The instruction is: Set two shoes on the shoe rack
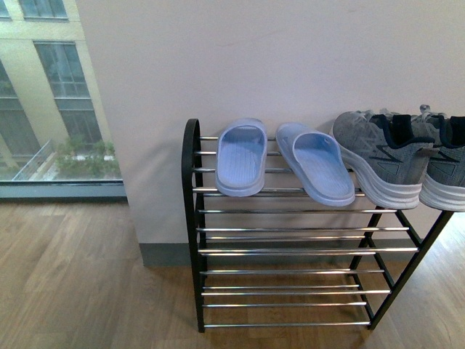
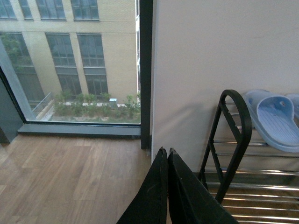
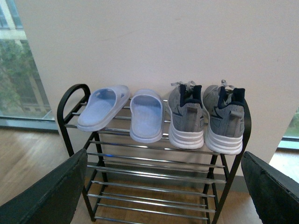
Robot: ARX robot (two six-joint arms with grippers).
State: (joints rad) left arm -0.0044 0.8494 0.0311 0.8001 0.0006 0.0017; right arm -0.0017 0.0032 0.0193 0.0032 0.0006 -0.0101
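Shoes: two grey knit sneakers, the left sneaker [image 3: 186, 116] and the right sneaker [image 3: 226, 119], each with a thick white ribbed sole, a dark navy heel collar and a navy pull tab. Pale laces show above the collars.
Shoe position: both stand upright side by side on the top tier of the shoe rack [image 3: 154, 163], at its right end, heels facing outward and toes toward the wall [image 3: 163, 42]. Their soles sit just beside each other.
Shoe rack: a black metal frame with several tiers of shiny chrome bars, standing against the wall on a wooden floor [image 1: 73, 276]. Its lower tiers hold nothing.
Other footwear: two pale blue slide sandals [image 3: 124, 112] lie on the same top tier, left of the sneakers.
Right gripper [image 3: 163, 196]: spread wide and holding nothing. Its two dark fingers [image 3: 51, 193] frame the rack, and the sneakers lie ahead of it, well apart from the tips.
Left gripper [image 2: 167, 186]: fingers pressed together with only a thin slit between them, nothing held. It points toward the wall corner beside a tall window [image 2: 70, 60], with the rack's black end frame just to one side.
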